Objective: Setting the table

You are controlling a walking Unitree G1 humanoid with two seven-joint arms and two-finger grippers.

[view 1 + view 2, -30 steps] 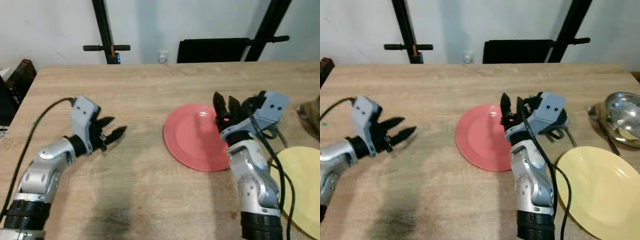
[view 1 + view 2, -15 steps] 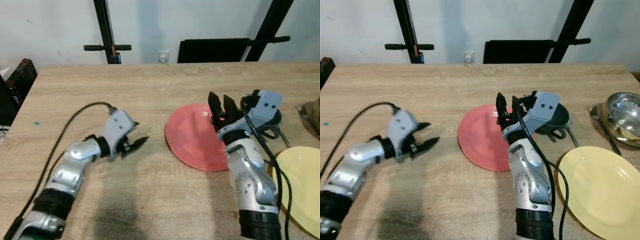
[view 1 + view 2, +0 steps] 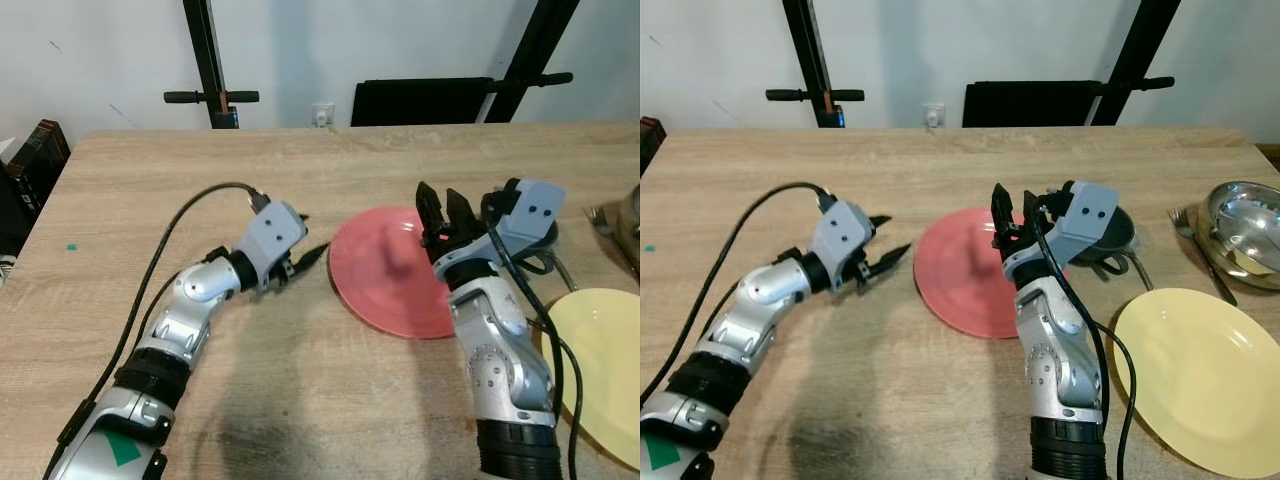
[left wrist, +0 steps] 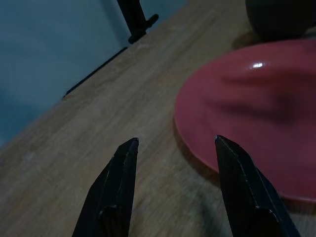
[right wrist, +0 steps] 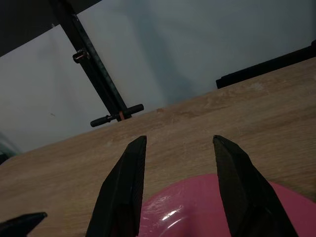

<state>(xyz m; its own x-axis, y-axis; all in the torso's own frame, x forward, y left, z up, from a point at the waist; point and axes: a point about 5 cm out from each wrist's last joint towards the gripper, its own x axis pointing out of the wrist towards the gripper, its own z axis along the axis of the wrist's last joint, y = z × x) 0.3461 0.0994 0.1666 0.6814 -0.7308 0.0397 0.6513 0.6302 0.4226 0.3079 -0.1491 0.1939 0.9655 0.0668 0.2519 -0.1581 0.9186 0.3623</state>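
Wooden table [image 3: 940,400] fills most of the head views, with a pale wall and two black stands along the top edge. At the left of the frame the left arm reaches in from the lower corner, a black cable looping over it, and the left gripper [image 3: 880,250] sits low over the wood at centre left, its two black fingers spread and holding nothing, the tips just beside the left rim of the red plate [image 3: 960,275]. In the left wrist view that rim lies just past the fingertips [image 4: 127,148].

One red plate lies flat at the middle of the frame; its right part is hidden behind the right arm. The right gripper [image 3: 1008,222] stands over the plate's right half, fingers parted and pointing toward the top of the frame, gripping nothing.

Right of the wrist a dark mug [image 3: 1118,235] is mostly covered by the grey wrist housing, so little of it can be made out. One yellow plate [image 3: 1200,380] lies at the lower right, its edge cut off by the frame. At the upper right stands one steel bowl [image 3: 1240,235], also cut at the frame edge, with one fork [image 3: 1200,245] lying just to its left.
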